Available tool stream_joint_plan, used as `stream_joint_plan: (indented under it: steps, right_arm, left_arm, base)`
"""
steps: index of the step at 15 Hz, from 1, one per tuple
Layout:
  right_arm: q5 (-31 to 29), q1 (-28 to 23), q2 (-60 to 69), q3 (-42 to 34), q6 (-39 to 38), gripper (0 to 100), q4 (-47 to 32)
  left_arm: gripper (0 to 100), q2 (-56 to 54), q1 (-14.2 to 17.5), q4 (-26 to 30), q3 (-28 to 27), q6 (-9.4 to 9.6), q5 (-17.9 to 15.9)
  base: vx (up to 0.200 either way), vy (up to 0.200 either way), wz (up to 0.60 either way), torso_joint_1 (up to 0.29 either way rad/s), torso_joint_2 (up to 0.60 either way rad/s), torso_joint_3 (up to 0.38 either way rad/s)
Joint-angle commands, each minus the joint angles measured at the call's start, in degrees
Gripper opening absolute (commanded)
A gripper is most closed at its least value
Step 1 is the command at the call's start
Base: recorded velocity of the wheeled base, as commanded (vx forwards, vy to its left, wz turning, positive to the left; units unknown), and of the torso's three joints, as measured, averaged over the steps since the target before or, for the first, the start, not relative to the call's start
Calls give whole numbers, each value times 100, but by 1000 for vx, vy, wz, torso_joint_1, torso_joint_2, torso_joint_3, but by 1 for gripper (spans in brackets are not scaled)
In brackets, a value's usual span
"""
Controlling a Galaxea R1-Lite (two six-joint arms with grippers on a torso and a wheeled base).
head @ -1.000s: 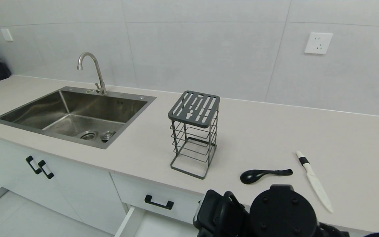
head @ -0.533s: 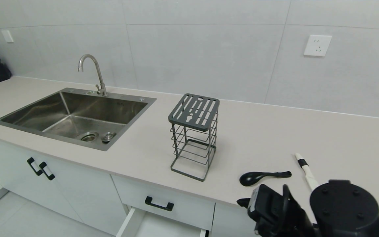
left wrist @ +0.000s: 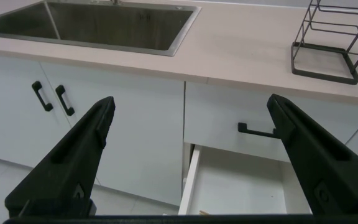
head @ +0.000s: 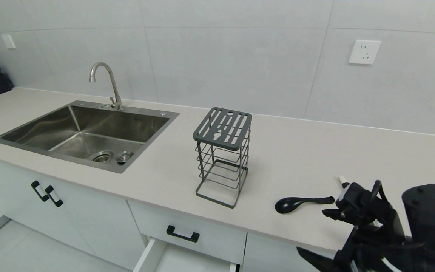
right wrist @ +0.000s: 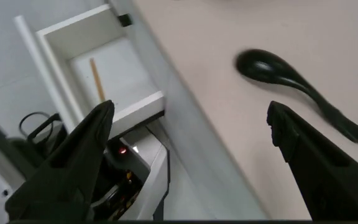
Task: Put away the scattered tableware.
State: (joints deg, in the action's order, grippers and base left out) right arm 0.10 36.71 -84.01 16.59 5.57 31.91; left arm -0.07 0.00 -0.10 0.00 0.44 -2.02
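A black spoon point(head: 300, 203) lies on the counter right of the wire rack point(head: 223, 155), bowl toward the rack. Just beyond it lies a white knife point(head: 342, 181) with a black band; only its handle end shows, the rest is behind my right gripper point(head: 347, 206). That gripper hovers above the counter's front edge, right of the spoon's handle, open and holding nothing. In the right wrist view the spoon point(right wrist: 297, 87) lies ahead of the open right gripper point(right wrist: 190, 109). My left gripper point(left wrist: 190, 102) is open and low, in front of the cabinets, facing the open drawer point(left wrist: 241, 180).
The drawer point(right wrist: 104, 81) under the counter stands pulled out, with a wooden chopstick point(right wrist: 94, 78) inside. A steel sink point(head: 85, 132) with a tap is at the left. Black-handled cabinet doors point(left wrist: 55, 99) are below it. Bare counter stretches behind the spoon.
My right arm has swung to the right and sunk slightly to beside the spoon, now covering most of the knife. The spoon and knife have not moved.
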Motion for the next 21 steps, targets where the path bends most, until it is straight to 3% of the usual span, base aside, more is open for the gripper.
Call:
stream_joint_plan:
  steps: [1,5,9,11,12,14,21]
  right_arm:
    - [-1,-735,-28,-16,23,100,-45]
    - [17,-972,-494,37,32,100,-1]
    - [447,-1438,-951,389,234,100,184]
    - [1247,-2018,-1241,635,1025,100,201]
    - [1695,-2080,-1267,626,1174,100,201]
    - [1985,-2150,-1355,626,1368,100,192]
    - [1994,-2238,-1979,995,1631,100,192]
  left_arm:
    - [100,7,0,1,0,0,0]
    - [100,7,0,1,0,0,0]
    - [100,7,0,1,0,0,0]
    - [100,7,0,1,0,0,0]
    - [100,7,0,1,0,0,0]
    - [100,7,0,1,0,0,0]
    - [100,7,0,1,0,0,0]
  base:
    - [0,0,0,0,0,0]
    - [0,0,0,0,0,0]
    - [0,0,0,0,0,0]
    - [0,0,0,0,0,0]
    - [0,0,0,0,0,0]
    - [0,0,0,0,0,0]
    - [0,0,0,0,0,0]
